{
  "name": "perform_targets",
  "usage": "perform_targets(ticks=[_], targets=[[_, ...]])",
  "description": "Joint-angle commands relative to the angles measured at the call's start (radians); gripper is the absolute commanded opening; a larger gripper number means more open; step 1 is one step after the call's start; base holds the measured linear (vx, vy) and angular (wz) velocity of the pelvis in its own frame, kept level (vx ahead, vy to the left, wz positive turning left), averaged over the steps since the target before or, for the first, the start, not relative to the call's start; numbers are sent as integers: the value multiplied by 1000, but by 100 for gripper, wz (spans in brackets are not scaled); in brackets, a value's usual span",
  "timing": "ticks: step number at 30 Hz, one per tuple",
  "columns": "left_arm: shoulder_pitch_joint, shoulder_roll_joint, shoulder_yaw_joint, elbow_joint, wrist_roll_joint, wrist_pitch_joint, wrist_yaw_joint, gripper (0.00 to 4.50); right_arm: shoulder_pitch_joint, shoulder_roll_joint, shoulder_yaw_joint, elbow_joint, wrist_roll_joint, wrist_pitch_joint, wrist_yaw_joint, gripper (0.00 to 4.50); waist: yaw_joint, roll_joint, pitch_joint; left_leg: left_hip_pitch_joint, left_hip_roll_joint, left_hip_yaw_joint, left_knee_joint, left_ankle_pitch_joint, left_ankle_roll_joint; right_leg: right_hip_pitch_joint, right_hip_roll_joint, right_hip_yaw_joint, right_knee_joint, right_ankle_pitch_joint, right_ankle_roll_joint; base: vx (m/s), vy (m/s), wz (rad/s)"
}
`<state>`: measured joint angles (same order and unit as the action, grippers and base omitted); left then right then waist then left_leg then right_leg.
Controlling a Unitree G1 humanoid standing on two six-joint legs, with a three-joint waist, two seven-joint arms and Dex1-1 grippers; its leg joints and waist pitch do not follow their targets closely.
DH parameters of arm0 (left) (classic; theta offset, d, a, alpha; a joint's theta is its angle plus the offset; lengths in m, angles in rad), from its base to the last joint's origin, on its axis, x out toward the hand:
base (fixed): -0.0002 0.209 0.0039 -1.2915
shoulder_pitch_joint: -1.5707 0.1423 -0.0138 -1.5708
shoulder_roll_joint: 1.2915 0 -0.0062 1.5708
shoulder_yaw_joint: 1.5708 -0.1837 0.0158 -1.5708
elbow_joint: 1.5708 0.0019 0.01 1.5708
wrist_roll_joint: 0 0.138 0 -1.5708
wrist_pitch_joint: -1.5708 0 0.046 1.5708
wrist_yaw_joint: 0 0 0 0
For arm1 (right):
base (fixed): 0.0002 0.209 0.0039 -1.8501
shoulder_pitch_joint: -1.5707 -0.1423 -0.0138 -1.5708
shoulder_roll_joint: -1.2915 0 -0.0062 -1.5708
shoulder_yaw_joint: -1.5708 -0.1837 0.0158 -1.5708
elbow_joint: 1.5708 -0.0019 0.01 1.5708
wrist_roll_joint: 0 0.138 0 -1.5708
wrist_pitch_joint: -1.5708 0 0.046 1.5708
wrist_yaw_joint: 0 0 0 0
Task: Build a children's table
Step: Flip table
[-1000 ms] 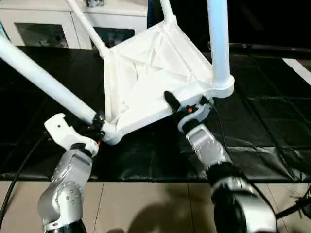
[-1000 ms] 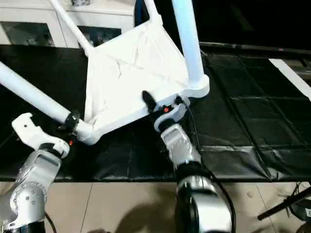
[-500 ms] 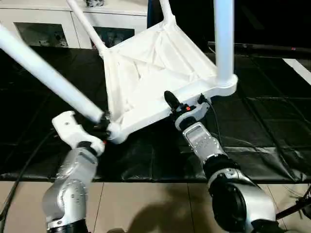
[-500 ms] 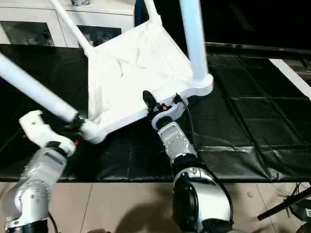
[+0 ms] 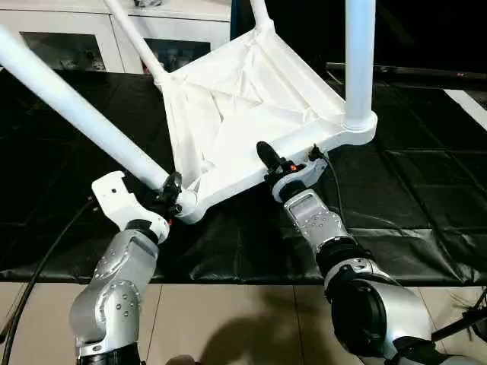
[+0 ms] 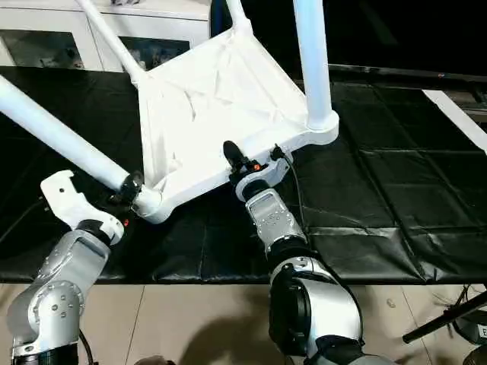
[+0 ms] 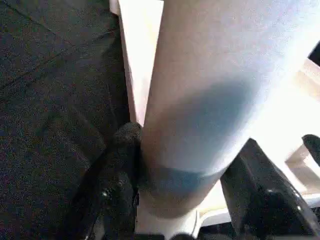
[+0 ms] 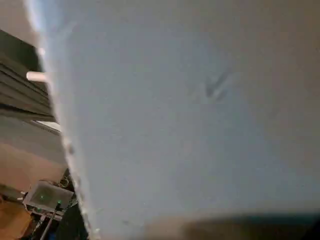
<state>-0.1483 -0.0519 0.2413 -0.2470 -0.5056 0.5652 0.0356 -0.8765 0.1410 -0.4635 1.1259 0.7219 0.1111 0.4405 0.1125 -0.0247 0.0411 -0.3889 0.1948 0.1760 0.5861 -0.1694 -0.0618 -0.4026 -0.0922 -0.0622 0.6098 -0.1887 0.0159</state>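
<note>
The children's table (image 5: 243,106) lies upside-down and tilted on the black surface (image 5: 411,190), w/ its legs pointing up and outward. The left pincer (image 5: 171,190) is closed around the near-left leg (image 5: 76,106) just above its corner socket. The right pincer (image 5: 274,161) sits at the tabletop's near edge; cannot tell if its fingers are closed or apart.

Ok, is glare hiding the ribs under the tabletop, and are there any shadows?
Left eye view: glare washes out much of the tabletop underside, so the ribs are faint. Left wrist view: a shadow darkens the leg where the left hand grips it.
</note>
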Motion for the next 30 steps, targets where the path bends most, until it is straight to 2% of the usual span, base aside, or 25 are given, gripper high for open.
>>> perform_targets(ticks=[1,3,7,8,10,11,13,15,16,17,18,19,20,22,24,27,28,29,30], targets=[[9,-27,-17,25,-45,8,-39,244,-63,28,-12,-22,8,-21,10,194,-4,-3,-61,20,32,1,-68,-171,11,42,-42,34,-58,-118,-173,0,0,0],[22,4,-22,14,-55,7,-89,279,-62,18,-8,-37,0,-26,11,194,-3,-3,-62,20,31,1,-67,-156,14,42,-42,34,-57,-110,-175,0,0,0],[66,67,-22,-3,-51,13,-152,301,-50,-4,6,-82,-23,-42,14,194,-6,-1,-68,20,31,0,-61,-106,19,43,-37,32,-45,-36,-192,0,0,0],[105,92,-6,-17,-63,18,-180,313,-36,-19,24,-115,-44,-51,23,194,-7,-1,-69,19,30,1,-57,-72,32,43,-35,31,-40,23,-206,0,0,0],[119,100,0,-22,-67,21,-189,326,-31,-24,31,-127,-52,-55,26,194,-8,-4,-72,16,29,3,-52,-38,51,44,-34,32,-35,66,-218,0,0,0],[145,115,9,-43,-91,35,-214,329,-27,-35,39,-146,-62,-58,25,194,-10,-10,-73,14,28,5,-49,-22,59,45,-33,32,-33,85,-223,0,0,0],[180,142,7,-72,-111,51,-257,334,-24,-49,41,-165,-69,-64,22,194,-9,-8,-71,13,28,6,-48,-9,71,42,-32,32,-30,94,-230,0,0,0],[232,193,-12,-113,-132,66,-333,361,-18,-69,56,-197,-92,-75,24,194,-9,-2,-66,20,32,7,-51,-57,54,37,-31,30,-35,37,-228,0,0,0],[251,218,-28,-129,-136,68,-372,366,-16,-78,64,-207,-104,-81,25,194,-10,-9,-63,20,34,8,-55,-78,43,37,-30,30,-35,10,-222,0,0,0],[259,229,-36,-134,-137,69,-388,366,-15,-82,68,-211,-108,-83,25,194,-10,-8,-63,23,35,11,-55,-88,38,35,-29,31,-36,2,-218,0,0,0],[278,262,-65,-160,-139,71,-436,366,-11,-93,78,-225,-124,-90,19,194,-8,-14,-60,27,36,13,-56,-99,30,32,-28,32,-39,-8,-212,0,0,0],[288,283,-87,-181,-143,75,-465,377,-7,-101,83,-236,-136,-95,12,194,-5,-11,-60,27,36,13,-56,-101,26,33,-30,32,-37,-13,-210,0,0,0],[294,303,-108,-204,-148,80,-491,397,-3,-108,83,-249,-144,-101,0,194,-6,-17,-58,26,38,17,-59,-106,17,32,-29,33,-36,-27,-198,0,0,0],[297,332,-139,-241,-161,89,-528,404,3,-114,70,-270,-146,-106,-39,194,-3,-15,-58,30,38,20,-58,-116,2,29,-30,35,-35,-37,-187,0,0,0],[295,345,-153,-253,-165,92,-546,410,5,-117,64,-281,-146,-108,-52,194,-6,-19,-57,25,36,20,-59,-118,-7,32,-30,36,-33,-31,-181,0,0,0],[285,382,-193,-272,-141,82,-592,448,27,-129,87,-333,-191,-118,-79,194,-7,-17,-56,24,32,21,-58,-128,-11,32,-31,39,-34,-46,-163,0,0,0],[280,392,-200,-273,-130,74,-598,448,34,-133,95,-351,-205,-117,-91,194,-6,-15,-55,25,33,21,-58,-130,-14,30,-30,39,-38,-55,-157,0,0,0],[272,394,-205,-273,-121,67,-596,448,43,-140,108,-373,-223,-114,-103,194,-6,-18,-55,24,32,20,-59,-144,-20,31,-30,40,-37,-70,-149,0,0,0],[255,392,-210,-271,-111,62,-589,448,56,-151,128,-399,-254,-114,-114,194,-4,-14,-55,26,33,19,-60,-146,-27,30,-30,39,-39,-80,-142,0,0,0]])
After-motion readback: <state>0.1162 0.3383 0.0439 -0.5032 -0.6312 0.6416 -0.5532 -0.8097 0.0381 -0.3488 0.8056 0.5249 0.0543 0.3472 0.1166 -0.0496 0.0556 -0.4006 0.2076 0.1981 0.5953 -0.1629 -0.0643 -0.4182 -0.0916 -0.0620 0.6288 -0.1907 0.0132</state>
